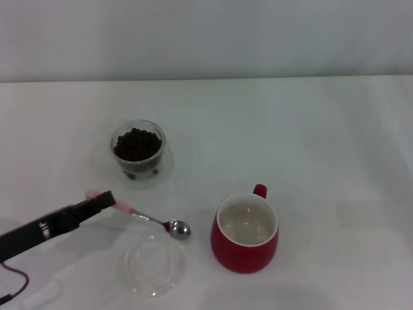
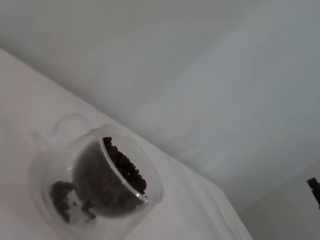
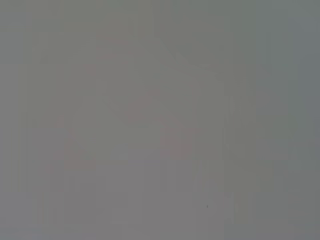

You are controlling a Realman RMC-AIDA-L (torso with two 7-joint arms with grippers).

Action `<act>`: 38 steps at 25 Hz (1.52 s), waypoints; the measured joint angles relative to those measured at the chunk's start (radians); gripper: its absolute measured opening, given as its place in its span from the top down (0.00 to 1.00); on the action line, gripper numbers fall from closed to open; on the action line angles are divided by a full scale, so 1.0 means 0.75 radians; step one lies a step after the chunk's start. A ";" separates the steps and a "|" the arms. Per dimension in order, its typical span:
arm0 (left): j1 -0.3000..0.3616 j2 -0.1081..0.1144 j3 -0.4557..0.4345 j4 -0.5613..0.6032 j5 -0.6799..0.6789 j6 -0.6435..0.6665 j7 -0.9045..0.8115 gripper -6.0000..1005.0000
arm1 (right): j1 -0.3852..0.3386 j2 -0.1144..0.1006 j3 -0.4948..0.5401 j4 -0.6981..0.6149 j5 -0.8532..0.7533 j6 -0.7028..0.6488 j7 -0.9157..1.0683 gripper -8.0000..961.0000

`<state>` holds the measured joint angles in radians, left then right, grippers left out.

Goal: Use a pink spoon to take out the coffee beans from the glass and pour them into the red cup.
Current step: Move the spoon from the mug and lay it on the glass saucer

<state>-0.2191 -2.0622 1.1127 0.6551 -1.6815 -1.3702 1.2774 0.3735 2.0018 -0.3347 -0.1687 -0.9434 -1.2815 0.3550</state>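
Holding: the left gripper (image 1: 103,201) comes in low from the robot's left, its dark fingers closed on the pink spoon (image 1: 151,219) at the handle.
Pink spoon: the pale pink handle end pokes out past the fingers on the far side; the metal neck runs on toward the robot's right, and the shiny bowl sits just at the far rim of the clear round dish (image 1: 155,264).
Spoon height: whether the bowl touches the tabletop (image 1: 310,135) or hangs just above it cannot be told.
Glass: the squat clear tumbler (image 1: 137,153) stands upright on the white tabletop, farther from the robot than the spoon and well apart from it.
Coffee beans: a dark heap (image 1: 136,143) fills the glass nearly to the rim; in the left wrist view the same beans (image 2: 125,165) show through the glass wall (image 2: 95,185).
Red cup: the mug (image 1: 245,234) stands upright to the right of the spoon bowl, near it but not touching, its loop handle on the far side and its cream inside showing no beans.
Clear round dish: flat and shallow, close to the robot, between the left arm and the red cup.
Right gripper: not seen in the head view; its wrist view gives only a grey blur, so how its fingers stand cannot be told.
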 joint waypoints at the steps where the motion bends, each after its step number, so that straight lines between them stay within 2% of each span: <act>1: 0.013 0.006 -0.001 0.004 0.000 -0.009 -0.002 0.86 | 0.000 0.000 0.000 0.000 0.000 0.004 0.001 0.28; 9: 0.099 0.037 -0.035 0.016 0.003 -0.076 -0.019 0.86 | 0.001 0.000 0.003 -0.002 0.012 0.031 0.002 0.28; 12: 0.126 0.040 -0.065 0.016 0.011 -0.093 -0.010 0.86 | 0.002 -0.001 0.003 -0.002 0.023 0.041 0.001 0.28; 17: 0.125 0.023 -0.116 0.005 0.105 -0.074 0.000 0.86 | 0.007 0.002 -0.004 -0.002 0.025 0.041 0.000 0.28; 20: 0.091 -0.003 -0.135 0.000 0.180 -0.041 0.011 0.86 | 0.017 0.004 -0.011 -0.002 0.025 0.041 -0.001 0.28; 23: 0.054 -0.012 -0.134 -0.024 0.212 -0.023 0.024 0.86 | 0.017 0.004 -0.010 -0.001 0.025 0.041 -0.002 0.28; 27: 0.016 -0.013 -0.136 -0.074 0.219 -0.023 0.068 0.86 | 0.016 0.004 -0.010 0.001 0.025 0.042 -0.002 0.28; 33: 0.018 -0.013 -0.154 -0.081 0.210 -0.021 0.090 0.85 | 0.013 0.004 -0.012 -0.001 0.024 0.040 0.000 0.28; 38: 0.028 -0.014 -0.230 -0.115 0.207 -0.015 0.107 0.85 | 0.021 0.004 -0.015 -0.001 0.018 0.033 0.001 0.28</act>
<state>-0.1981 -2.0729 0.9404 0.5691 -1.5261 -1.3813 1.3577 0.3891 2.0049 -0.3462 -0.1697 -0.9296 -1.2570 0.3556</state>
